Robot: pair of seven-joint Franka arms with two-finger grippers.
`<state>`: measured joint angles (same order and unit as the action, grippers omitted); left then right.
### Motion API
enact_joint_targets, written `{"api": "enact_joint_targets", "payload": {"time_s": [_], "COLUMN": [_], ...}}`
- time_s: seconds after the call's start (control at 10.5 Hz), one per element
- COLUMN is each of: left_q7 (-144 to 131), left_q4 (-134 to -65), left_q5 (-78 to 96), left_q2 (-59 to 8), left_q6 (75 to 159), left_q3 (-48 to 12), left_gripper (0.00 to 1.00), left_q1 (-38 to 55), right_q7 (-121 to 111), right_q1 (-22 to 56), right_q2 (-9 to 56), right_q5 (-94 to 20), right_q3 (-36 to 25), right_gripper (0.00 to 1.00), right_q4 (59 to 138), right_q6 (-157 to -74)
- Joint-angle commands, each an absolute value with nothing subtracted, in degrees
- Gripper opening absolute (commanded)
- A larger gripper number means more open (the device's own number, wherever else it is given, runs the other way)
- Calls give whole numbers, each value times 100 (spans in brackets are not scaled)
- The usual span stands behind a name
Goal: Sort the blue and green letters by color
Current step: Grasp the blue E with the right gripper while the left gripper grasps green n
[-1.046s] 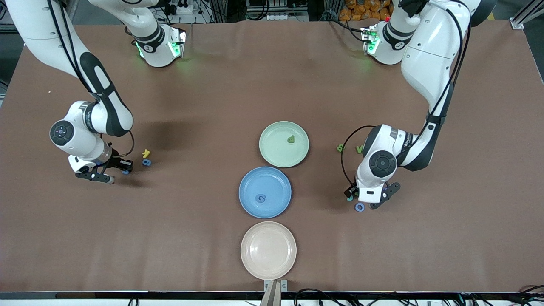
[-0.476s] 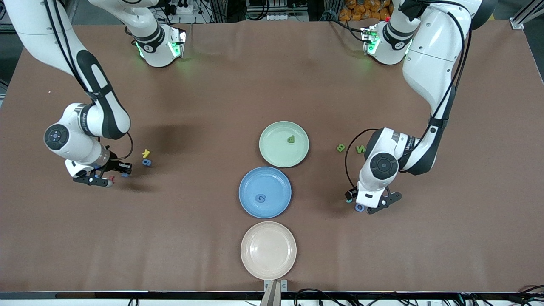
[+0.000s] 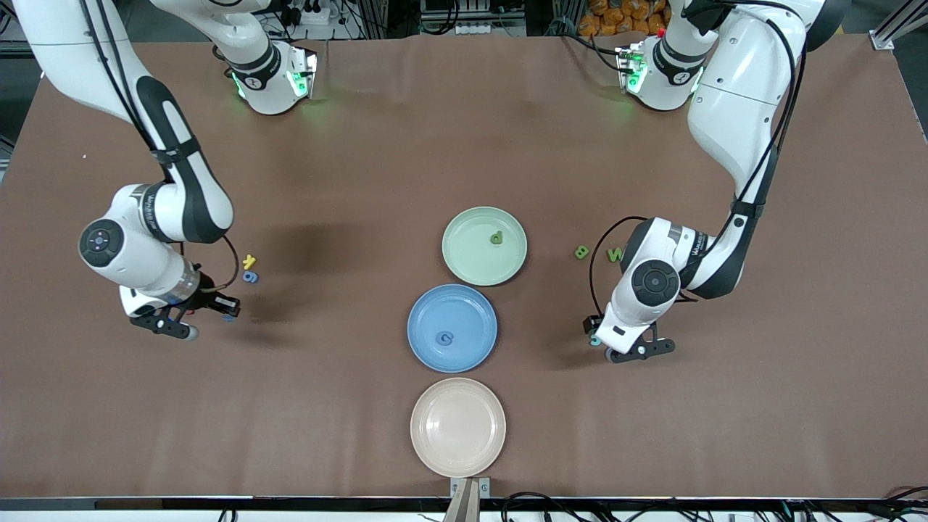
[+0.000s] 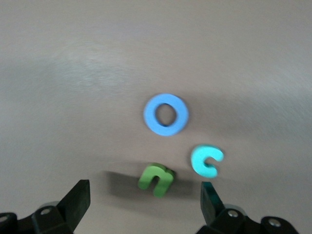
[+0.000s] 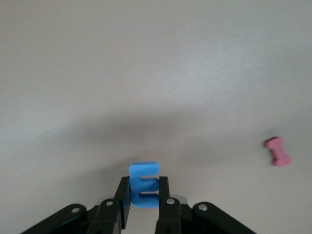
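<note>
Since a second ago your right gripper (image 5: 145,202) lifted the blue E (image 5: 144,185), pinched thinly, could slip; left gripper (image 4: 146,204) fingers wide, empty, crowding green n (image 4: 156,178).

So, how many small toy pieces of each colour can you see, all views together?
Blue: 4 (E in the right gripper, ring, 6, G on the blue plate)
Green: 4 (B, W, n, P on the green plate)
Cyan piece: 1
Yellow piece: 1
Pink piece: 1
Total: 11
</note>
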<state>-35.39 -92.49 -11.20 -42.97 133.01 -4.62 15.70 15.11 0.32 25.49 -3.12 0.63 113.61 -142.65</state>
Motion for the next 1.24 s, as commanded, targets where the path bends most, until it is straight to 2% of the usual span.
{"api": "enact_joint_targets", "payload": {"time_s": [0.0,0.19,0.48,0.95,1.05,1.14], "left_q7": [-2141,-884,-467,-536,-527,-501], "left_q4": [-9264,-9264,-9264,-9246,-9246,-9255], "left_q5": [-1020,-950,-914,-801,-730,-721], "left_q2": [-4245,-4219,-4192,-4263,-4315,-4324], "left_q6": [13272,13053,12973,13051,13130,13235], "left_q3": [-694,-694,-703,-756,-747,-747], "left_gripper": [100,100,100,100,100,100], "left_q1": [1319,1257,1213,1248,1257,1248], "right_q7": [2615,3267,3489,3577,3577,3586], "right_q1": [402,833,1457,2354,2477,2626], "right_q2": [2759,3092,3585,4078,4104,4174], "right_q5": [-325,-334,-877,-896,-870,-879], "right_q3": [298,299,272,272,272,272], "right_gripper": [3,3,3,3,10,11], "right_q4": [10778,10164,9354,8631,8622,8544], "right_q6": [-14133,-14133,-14150,-14229,-14247,-14299]}}
